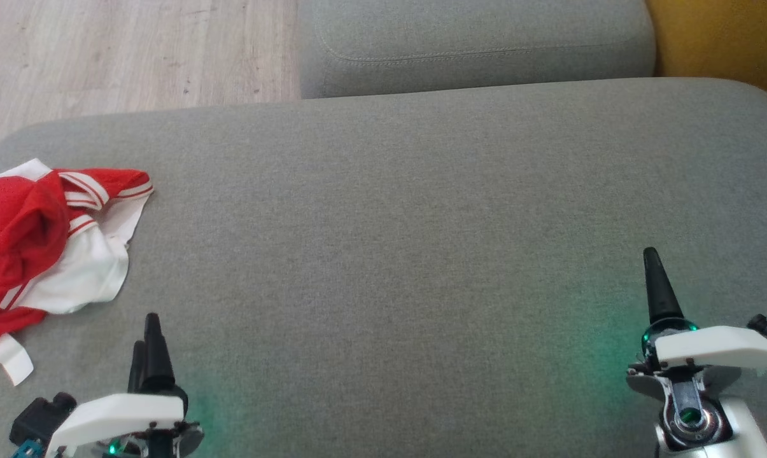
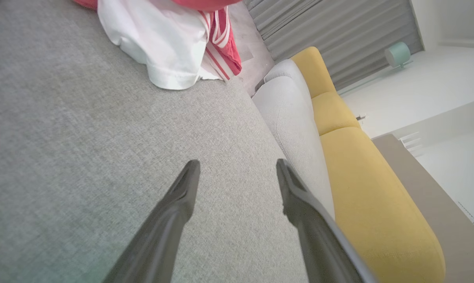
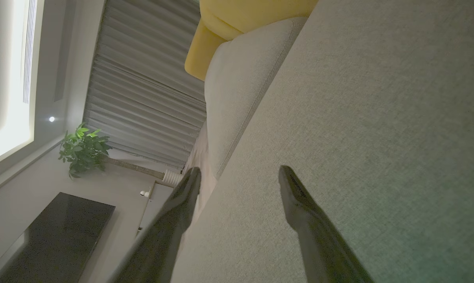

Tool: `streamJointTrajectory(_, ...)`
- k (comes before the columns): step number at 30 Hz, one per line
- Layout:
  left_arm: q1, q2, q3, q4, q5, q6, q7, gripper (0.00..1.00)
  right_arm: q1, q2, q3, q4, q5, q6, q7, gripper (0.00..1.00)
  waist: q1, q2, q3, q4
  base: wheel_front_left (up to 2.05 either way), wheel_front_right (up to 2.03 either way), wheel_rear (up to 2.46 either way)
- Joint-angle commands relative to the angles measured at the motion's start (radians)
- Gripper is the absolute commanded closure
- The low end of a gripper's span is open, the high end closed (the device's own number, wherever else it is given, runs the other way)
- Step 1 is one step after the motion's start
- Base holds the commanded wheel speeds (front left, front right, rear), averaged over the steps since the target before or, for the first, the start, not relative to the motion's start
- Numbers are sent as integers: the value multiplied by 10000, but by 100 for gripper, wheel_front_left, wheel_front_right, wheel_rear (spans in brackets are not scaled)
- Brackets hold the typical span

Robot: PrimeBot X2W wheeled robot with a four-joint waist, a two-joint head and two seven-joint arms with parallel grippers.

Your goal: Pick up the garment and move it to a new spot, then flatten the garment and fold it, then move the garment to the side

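A crumpled red and white garment (image 1: 36,235) lies at the left edge of the grey sofa cushion (image 1: 396,242), partly cut off by the picture's left side. Its white hem and striped red trim also show in the left wrist view, as the garment (image 2: 170,47) at the top. My left gripper (image 1: 146,340) rests at the lower left, just to the right of and nearer than the cloth, not touching it; its jaws stand open and empty, left gripper (image 2: 237,167). My right gripper (image 1: 652,267) sits at the lower right, far from the cloth, open and empty, right gripper (image 3: 240,173).
A second grey cushion (image 1: 472,38) lies beyond the far edge, with a yellow cushion (image 1: 727,38) at the top right. Wooden floor (image 1: 122,51) shows at the top left. Wide bare grey fabric stretches between the two grippers.
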Motion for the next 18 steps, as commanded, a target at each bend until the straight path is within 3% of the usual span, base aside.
streamJointTrajectory(1, -469, 169, 30, -353, 205, -20, -87, 0, -609, -179, 107, -261, -181, -2, -110, 0, 0, 0, 1, -3, 0, 0, 0)
streamJointTrajectory(18, -552, 260, -352, -361, 2605, 49, -591, 0, -901, -358, 759, 93, -2234, -3, -611, 0, -1, 0, 48, -123, 0, 0, 0)
